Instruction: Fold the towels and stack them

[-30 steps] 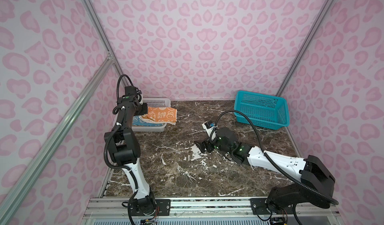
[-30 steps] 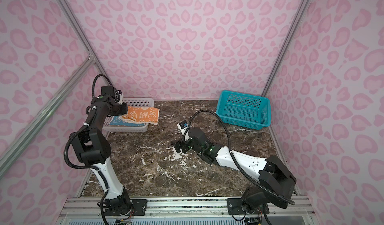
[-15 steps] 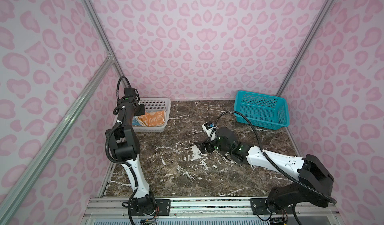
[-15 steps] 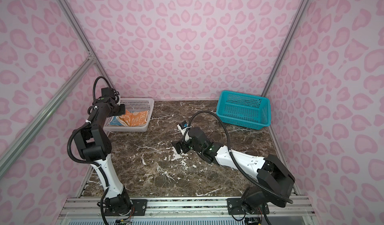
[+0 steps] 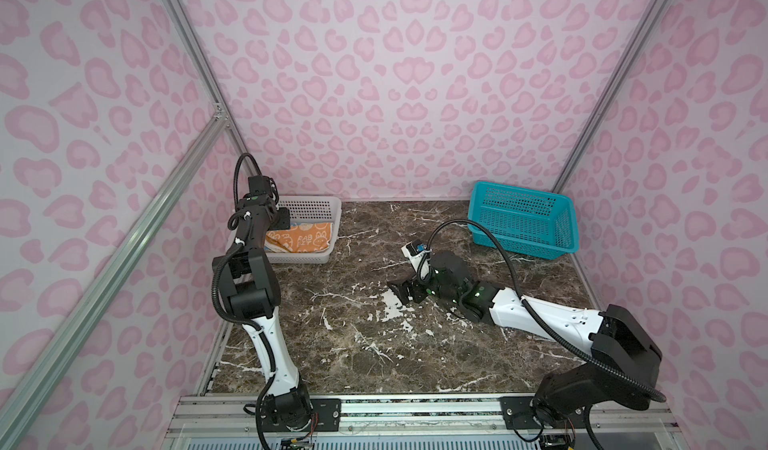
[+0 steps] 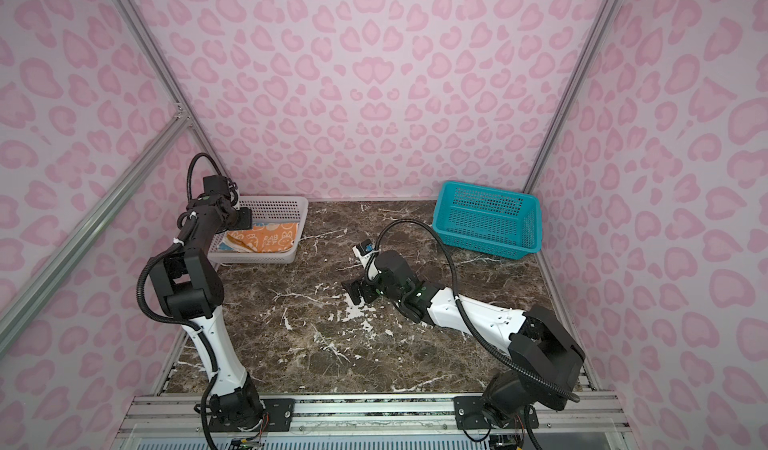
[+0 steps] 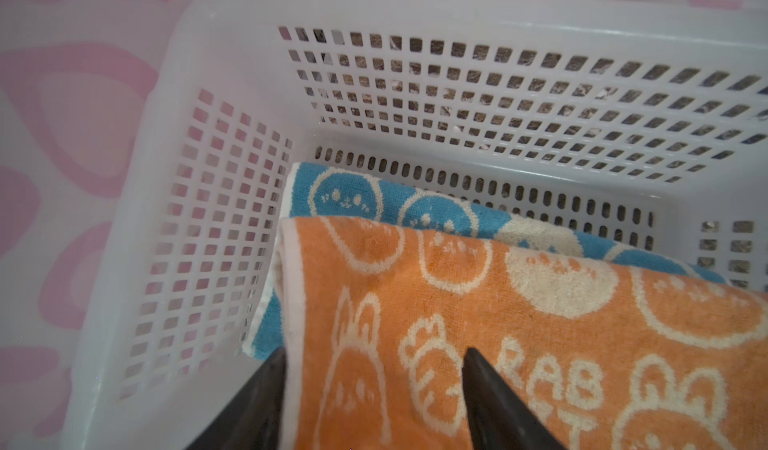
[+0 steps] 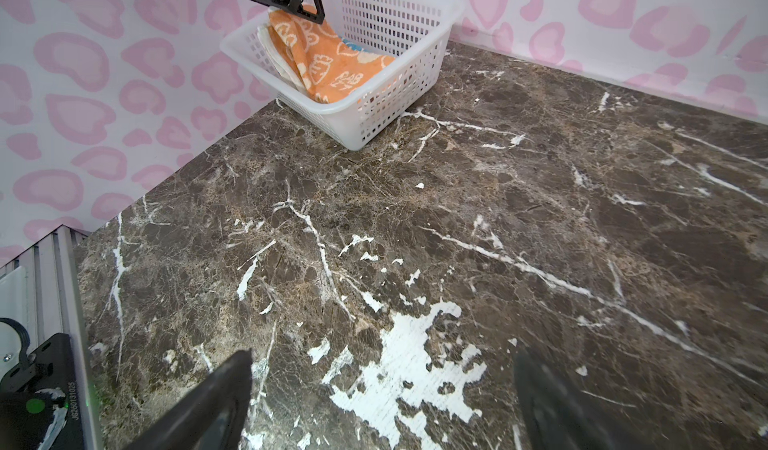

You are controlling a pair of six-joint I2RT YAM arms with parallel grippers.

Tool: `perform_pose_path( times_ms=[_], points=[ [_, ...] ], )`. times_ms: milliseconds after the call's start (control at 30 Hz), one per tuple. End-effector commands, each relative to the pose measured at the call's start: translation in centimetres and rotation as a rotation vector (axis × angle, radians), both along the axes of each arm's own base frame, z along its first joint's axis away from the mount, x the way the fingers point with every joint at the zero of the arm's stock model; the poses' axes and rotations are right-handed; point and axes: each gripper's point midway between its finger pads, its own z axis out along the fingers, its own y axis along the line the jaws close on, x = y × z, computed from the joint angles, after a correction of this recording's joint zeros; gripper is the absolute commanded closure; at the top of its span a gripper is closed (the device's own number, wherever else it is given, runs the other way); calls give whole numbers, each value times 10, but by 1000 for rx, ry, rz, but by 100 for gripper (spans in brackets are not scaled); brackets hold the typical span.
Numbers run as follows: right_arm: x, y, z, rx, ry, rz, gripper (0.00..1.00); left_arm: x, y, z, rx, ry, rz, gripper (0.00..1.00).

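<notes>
Towels (image 5: 299,238) lie stacked in the white basket (image 5: 309,210), centre left in both top views: orange towel (image 7: 540,344) folded uppermost, white rabbits and "RAB" lettering, long axis running left-right; blue towel (image 7: 436,208) beneath. Teal basket (image 5: 519,219) stands centre right. Left gripper (image 7: 374,350): jaws parted, astride the orange edge. Right gripper (image 8: 382,352): jaws spread wide above marble table (image 8: 540,177)

bright, even light; soft shadows
</notes>
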Motion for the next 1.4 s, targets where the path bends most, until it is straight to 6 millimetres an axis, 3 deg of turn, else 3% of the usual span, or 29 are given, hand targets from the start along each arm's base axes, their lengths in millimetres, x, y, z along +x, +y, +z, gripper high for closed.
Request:
perform_pose_path(
  times_ms=[0, 433, 700, 833, 1100, 1133, 1367],
  points=[
    [-1, 2, 1, 11, -2, 10, 2, 1, -6, 33, -21, -90, -4, 30],
    [-3, 3, 6, 30, -12, 24, 2, -46, -35, 98, -73, -224, -60, 24],
    [-2, -4, 17, 25, -36, 0, 2, -98, -69, 135, -124, -365, -117, 23],
    [3, -16, 23, -6, -60, -46, 2, -127, -94, 136, -173, -409, -154, 23],
    [18, -77, 35, -29, -118, -281, 2, -170, -137, 124, -227, -565, -139, 19],
    [20, -88, 37, -27, -126, -314, 2, -175, -143, 121, -250, -578, -133, 1],
    [20, -183, 36, -46, -259, -596, 2, -201, -158, 79, -199, -610, -108, 3]
  ],
)
